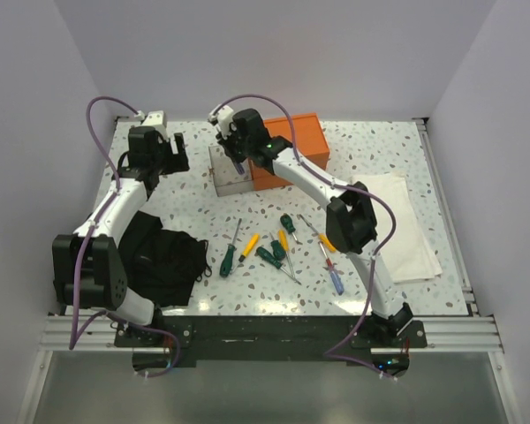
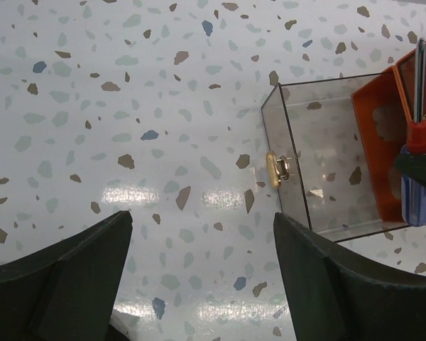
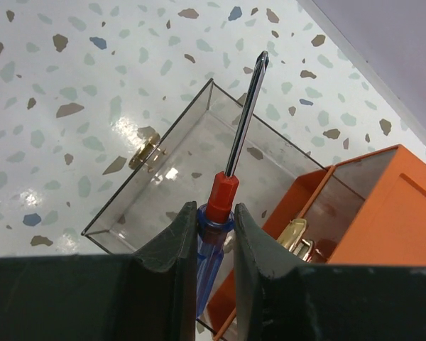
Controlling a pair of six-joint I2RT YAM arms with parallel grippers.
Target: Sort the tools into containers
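My right gripper (image 3: 207, 227) is shut on a red-and-blue screwdriver (image 3: 224, 206) and holds it above the clear plastic drawer (image 3: 128, 206), shaft pointing away. In the top view the right gripper (image 1: 237, 152) hangs over the clear drawer (image 1: 232, 173), which is pulled out of the orange box (image 1: 293, 141). My left gripper (image 2: 202, 277) is open and empty above bare table left of the drawer (image 2: 319, 163); the held screwdriver (image 2: 415, 177) shows at its right edge. Several green, yellow and red-and-blue screwdrivers (image 1: 265, 252) lie on the table in front.
A black cloth (image 1: 163, 256) lies at the front left beside the left arm. A white folded towel (image 1: 402, 225) lies at the right. The table's raised rails run along the right and front edges.
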